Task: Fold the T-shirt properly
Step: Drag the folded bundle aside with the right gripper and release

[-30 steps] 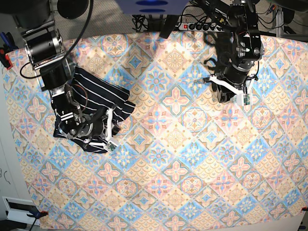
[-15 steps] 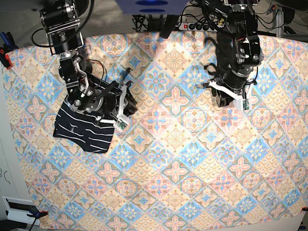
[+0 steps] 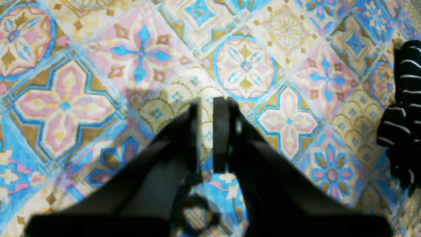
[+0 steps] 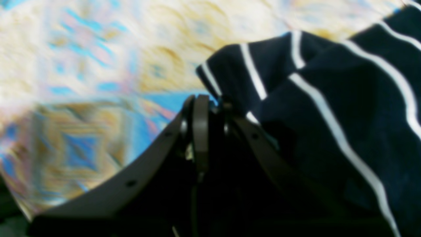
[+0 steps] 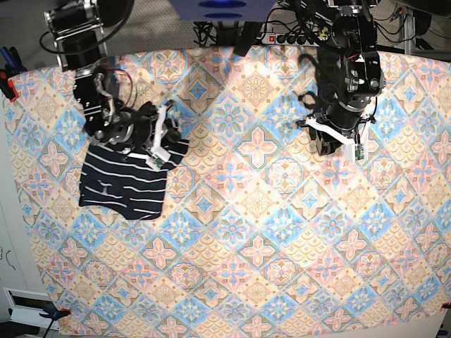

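Observation:
The dark navy T-shirt (image 5: 123,183) with thin white stripes lies folded into a compact packet at the table's left. One corner is pulled out to the right (image 5: 177,151). My right gripper (image 5: 171,144) sits at that corner. In the right wrist view the right gripper (image 4: 213,100) is nearly shut, and the striped T-shirt (image 4: 329,108) edge runs in between its fingertips. My left gripper (image 5: 320,144) hovers far off at the right over bare patterned cloth. In its own view the left gripper (image 3: 206,102) shows a slim gap and holds nothing. The T-shirt (image 3: 406,98) shows at the far right edge.
A pastel floral-tile cloth (image 5: 254,232) covers the whole table. A power strip (image 5: 289,39) and cables lie beyond the back edge. Clamps hold the cloth at the left edge (image 5: 7,81) and the front left corner (image 5: 53,313).
The right arm swung from the shirt's front edge up toward the back. The shirt's upper flap came over, and the shirt now lies as a smaller packet. The left arm hardly moved.

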You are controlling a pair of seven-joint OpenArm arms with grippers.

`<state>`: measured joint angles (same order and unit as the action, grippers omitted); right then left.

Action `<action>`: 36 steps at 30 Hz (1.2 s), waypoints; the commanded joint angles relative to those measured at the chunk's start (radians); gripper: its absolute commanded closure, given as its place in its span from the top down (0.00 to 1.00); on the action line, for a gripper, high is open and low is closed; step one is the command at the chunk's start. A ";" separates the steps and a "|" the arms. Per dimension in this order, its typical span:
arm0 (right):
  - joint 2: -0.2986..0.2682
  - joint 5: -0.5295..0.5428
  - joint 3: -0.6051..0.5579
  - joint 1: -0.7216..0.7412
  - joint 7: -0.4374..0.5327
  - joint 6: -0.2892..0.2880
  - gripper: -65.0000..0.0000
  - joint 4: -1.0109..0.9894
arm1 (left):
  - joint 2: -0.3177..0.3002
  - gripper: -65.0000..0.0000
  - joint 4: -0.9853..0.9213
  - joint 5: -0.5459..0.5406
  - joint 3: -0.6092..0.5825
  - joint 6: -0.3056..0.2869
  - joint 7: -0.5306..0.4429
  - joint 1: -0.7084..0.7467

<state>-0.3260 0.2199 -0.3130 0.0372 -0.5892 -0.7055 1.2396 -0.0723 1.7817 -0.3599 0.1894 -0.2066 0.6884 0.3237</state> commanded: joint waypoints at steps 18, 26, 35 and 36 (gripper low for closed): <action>-0.161 -0.004 0.007 -0.059 0.004 0.007 0.08 0.024 | -0.005 0.08 0.019 -0.009 0.003 -0.004 -0.022 -0.001; -0.173 -0.004 0.007 -0.064 0.004 0.007 0.08 0.024 | -0.005 0.08 0.019 -0.009 0.002 -0.004 -0.022 -0.001; -0.203 -0.004 0.008 -0.082 0.004 0.007 0.08 0.024 | -0.008 0.08 0.043 -0.009 0.005 -0.006 -0.023 0.036; -0.203 -0.004 0.008 -0.082 0.004 0.007 0.08 0.024 | -0.008 0.08 0.048 -0.009 0.005 -0.006 -0.023 0.038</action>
<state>-0.5098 0.2413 -0.3099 -0.0452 -0.5423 -0.6998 1.2625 -0.0776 1.8023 -0.3618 0.1921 -0.2062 0.6895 0.3687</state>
